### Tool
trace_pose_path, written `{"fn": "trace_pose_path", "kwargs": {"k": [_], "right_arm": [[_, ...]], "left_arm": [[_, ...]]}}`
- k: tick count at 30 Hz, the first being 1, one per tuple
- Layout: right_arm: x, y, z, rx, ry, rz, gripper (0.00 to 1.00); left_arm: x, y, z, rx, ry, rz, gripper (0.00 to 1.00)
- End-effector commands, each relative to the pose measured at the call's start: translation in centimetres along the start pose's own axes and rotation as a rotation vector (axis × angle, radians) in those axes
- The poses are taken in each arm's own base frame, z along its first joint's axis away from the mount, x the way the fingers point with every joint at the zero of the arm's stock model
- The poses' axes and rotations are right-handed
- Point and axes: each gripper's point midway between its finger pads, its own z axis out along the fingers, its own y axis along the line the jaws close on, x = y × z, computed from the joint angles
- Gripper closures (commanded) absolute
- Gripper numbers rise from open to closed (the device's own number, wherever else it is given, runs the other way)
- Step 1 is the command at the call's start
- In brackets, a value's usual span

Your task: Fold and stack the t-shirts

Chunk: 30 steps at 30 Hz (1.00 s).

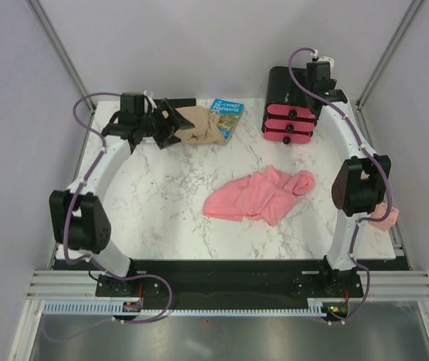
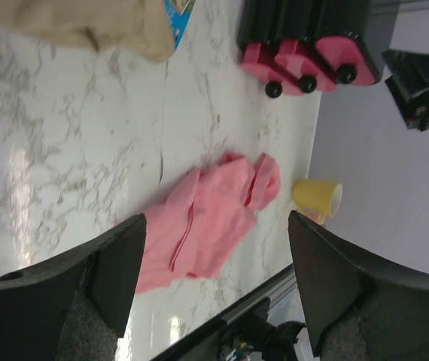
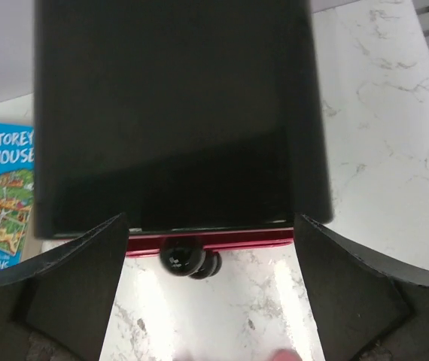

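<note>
Left jaws wide open, holding nothing, just beside a tan cloth [image 1: 199,124]. Right jaws also wide open and holding nothing, hovering directly above the black box with pink drawer fronts [image 1: 288,124]. Salmon-pink t-shirt [image 1: 256,197] lies crumpled on the marble worktop [image 1: 162,195], well apart from both jaws.

A robot test lab: plain white walls [image 1: 222,37], aluminium framing [image 1: 403,284], marble-patterned table [image 1: 162,195].

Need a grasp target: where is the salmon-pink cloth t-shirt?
Top view: the salmon-pink t-shirt lies crumpled right of centre on the marble table, nearer the arm bases than the black pink-fronted box.
</note>
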Motion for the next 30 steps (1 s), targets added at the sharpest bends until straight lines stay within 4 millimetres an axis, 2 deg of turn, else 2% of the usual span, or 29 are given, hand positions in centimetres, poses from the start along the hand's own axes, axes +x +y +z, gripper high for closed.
{"fn": "trace_pose_path", "kwargs": {"k": [1, 2, 3, 4, 5, 6, 7, 8, 9, 10, 13, 14, 15, 16, 18, 20, 21, 22, 23, 26, 29, 30], "right_arm": [[-3.7, -3.2, 0.0, 0.071, -0.099, 0.073, 0.02], [-3.8, -3.6, 0.1, 0.078, -0.105, 0.077, 0.02], [-4.9, -3.9, -0.5, 0.079, -0.145, 0.088, 0.02], [-3.8, -4.5, -0.3, 0.094, -0.135, 0.086, 0.02], [-4.1, -4.7, -0.6, 0.097, -0.157, 0.091, 0.02], [-5.9, -5.0, -1.9, 0.094, -0.229, 0.110, 0.02], [-4.6, -5.7, -1.5, 0.109, -0.219, 0.110, 0.02], [-4.8, -6.0, -1.7, 0.106, -0.239, 0.117, 0.02], [-5.5, -6.7, -1.9, 0.112, -0.269, 0.135, 0.02], [-4.8, -6.8, -1.4, 0.104, -0.254, 0.137, 0.02], [-3.3, -6.8, -0.2, 0.083, -0.220, 0.156, 0.02], [-3.2, -7.9, 0.1, 0.083, -0.220, 0.172, 0.02], [-3.9, -7.7, -0.1, 0.064, -0.258, 0.193, 0.02], [-2.7, -7.8, 0.3, 0.059, -0.245, 0.197, 0.02], [-2.8, -8.2, 0.6, 0.061, -0.276, 0.236, 0.02], [-1.5, -8.9, 1.3, 0.056, -0.249, 0.281, 0.02], [-2.2, -9.5, 1.6, 0.045, -0.280, 0.346, 0.02], [-1.7, -9.8, 2.0, 0.038, -0.274, 0.368, 0.02], [-1.9, -9.8, 2.2, 0.026, -0.289, 0.392, 0.02], [-1.8, -9.8, 2.8, 0.011, -0.294, 0.424, 0.02], [-1.5, -10.6, 3.6, 0.027, -0.299, 0.468, 0.02], [-1.3, -11.0, 3.9, 0.029, -0.300, 0.496, 0.02]], "left_arm": [[-5.2, -3.2, 3.9, 0.071, -0.033, 0.091, 0.20], [-5.8, -3.6, 4.6, 0.080, -0.033, 0.103, 0.22], [-7.1, -5.2, 4.9, 0.109, -0.054, 0.125, 0.24], [-7.1, -4.4, 7.1, 0.099, -0.024, 0.116, 0.27], [-7.0, -4.7, 8.2, 0.118, 0.003, 0.116, 0.30], [-8.0, -6.6, 8.3, 0.161, -0.010, 0.137, 0.36], [-7.4, -5.7, 10.9, 0.156, 0.032, 0.116, 0.37], [-7.2, -6.4, 11.5, 0.188, 0.058, 0.124, 0.38], [-8.0, -8.7, 11.4, 0.241, 0.040, 0.158, 0.39], [-7.4, -9.3, 12.6, 0.259, 0.062, 0.166, 0.39], [-6.9, -10.3, 15.4, 0.312, 0.098, 0.173, 0.43], [-6.2, -9.5, 17.0, 0.315, 0.132, 0.156, 0.44], [-6.2, -10.2, 17.2, 0.340, 0.133, 0.159, 0.44], [-5.9, -10.9, 17.7, 0.376, 0.134, 0.154, 0.45], [-5.1, -10.9, 18.7, 0.401, 0.154, 0.145, 0.45], [-4.3, -11.9, 19.3, 0.459, 0.163, 0.159, 0.45], [-3.9, -12.0, 19.8, 0.476, 0.176, 0.146, 0.45], [-3.2, -12.4, 19.9, 0.500, 0.195, 0.150, 0.45], [-3.3, -13.1, 19.9, 0.533, 0.183, 0.164, 0.45], [-2.9, -13.3, 20.8, 0.555, 0.184, 0.146, 0.45], [-2.9, -13.0, 21.5, 0.553, 0.180, 0.123, 0.45], [-3.3, -13.5, 21.5, 0.579, 0.158, 0.133, 0.45]]}}
